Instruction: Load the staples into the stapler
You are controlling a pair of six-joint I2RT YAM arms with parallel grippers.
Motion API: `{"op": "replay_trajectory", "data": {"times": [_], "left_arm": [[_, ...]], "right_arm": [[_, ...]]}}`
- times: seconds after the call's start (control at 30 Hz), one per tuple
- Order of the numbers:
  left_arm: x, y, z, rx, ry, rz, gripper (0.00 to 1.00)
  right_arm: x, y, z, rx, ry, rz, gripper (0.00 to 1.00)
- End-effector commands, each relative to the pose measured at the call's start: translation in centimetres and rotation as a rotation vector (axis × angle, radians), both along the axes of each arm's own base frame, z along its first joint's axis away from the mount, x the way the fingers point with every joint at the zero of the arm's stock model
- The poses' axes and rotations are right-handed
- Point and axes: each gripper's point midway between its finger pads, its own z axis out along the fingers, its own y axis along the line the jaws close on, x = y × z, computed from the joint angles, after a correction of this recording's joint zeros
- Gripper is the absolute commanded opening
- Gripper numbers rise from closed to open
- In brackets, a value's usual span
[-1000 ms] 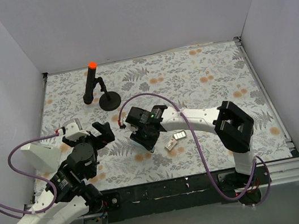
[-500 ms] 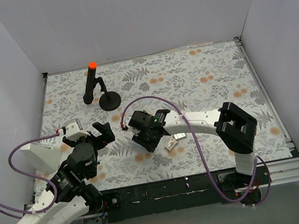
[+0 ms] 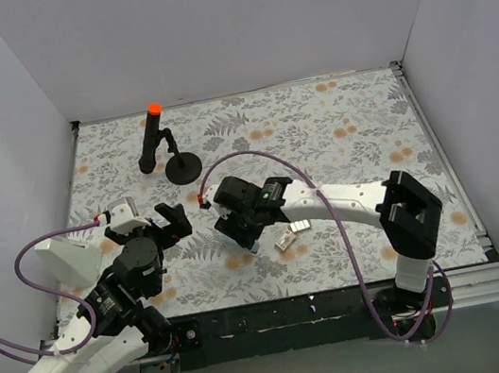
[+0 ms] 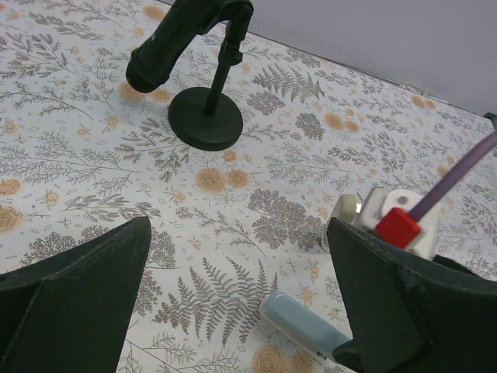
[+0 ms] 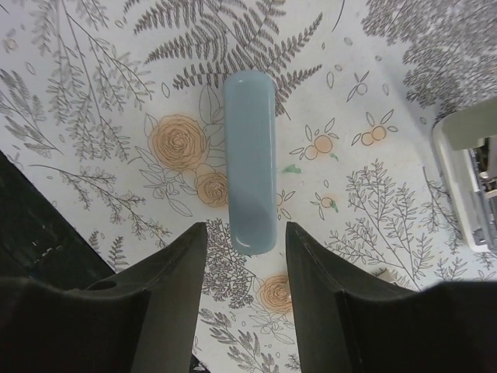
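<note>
Two pincers apart, nothing loaded: right gripper (image 5: 242, 233) hovers above light blue plastic bar (image 5: 250, 155), unclamped; pale olive-green stapler (image 5: 466, 186) and silvery staple block (image 3: 300, 226) untouched; left gripper (image 4: 237, 225) wide, idle.

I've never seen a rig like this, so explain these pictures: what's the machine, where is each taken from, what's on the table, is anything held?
This is a robot: a left arm and a right arm bolted to a flower-patterned table. One picture looks down from above. The other two come from a camera on each wrist, so the dark shapes at the bottom are that arm's own fingers. On the table lie a light blue bar, a pale stapler, a small cardboard box and a black stand with an orange tip. The left gripper hangs wide open. The right gripper is open, its fingers above the blue bar's end. Nothing is held.
</note>
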Motion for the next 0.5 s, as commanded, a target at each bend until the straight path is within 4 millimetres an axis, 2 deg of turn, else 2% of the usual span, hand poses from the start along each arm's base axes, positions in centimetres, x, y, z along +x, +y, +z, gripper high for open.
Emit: {"op": "replay_trajectory", "data": {"times": [0.0, 0.03, 0.07, 0.17, 0.3, 0.47], "left_arm": [[-0.1, 0.4, -0.4, 0.012, 0.009, 0.015, 0.98], [-0.1, 0.4, -0.4, 0.011, 0.008, 0.015, 0.98], [0.0, 0.4, -0.4, 0.012, 0.008, 0.017, 0.98], [-0.1, 0.4, -0.3, 0.009, 0.008, 0.014, 0.98], [-0.1, 0.4, -0.3, 0.007, 0.006, 0.014, 0.98], [0.0, 0.4, -0.3, 0.010, 0.007, 0.014, 0.98]], "right_arm": [[0.6, 0.3, 4.5, 0.136, -0.096, -0.013, 0.53], [0.6, 0.1, 4.3, 0.136, -0.099, -0.020, 0.53], [0.2, -0.8, 3.2, 0.111, -0.088, -0.022, 0.53], [-0.3, -1.5, 2.4, 0.117, -0.085, -0.019, 0.53], [-1.1, -3.0, -0.6, 0.090, -0.071, -0.016, 0.47], [-0.9, -2.7, -2.4, 0.090, -0.074, -0.011, 0.42]]}}
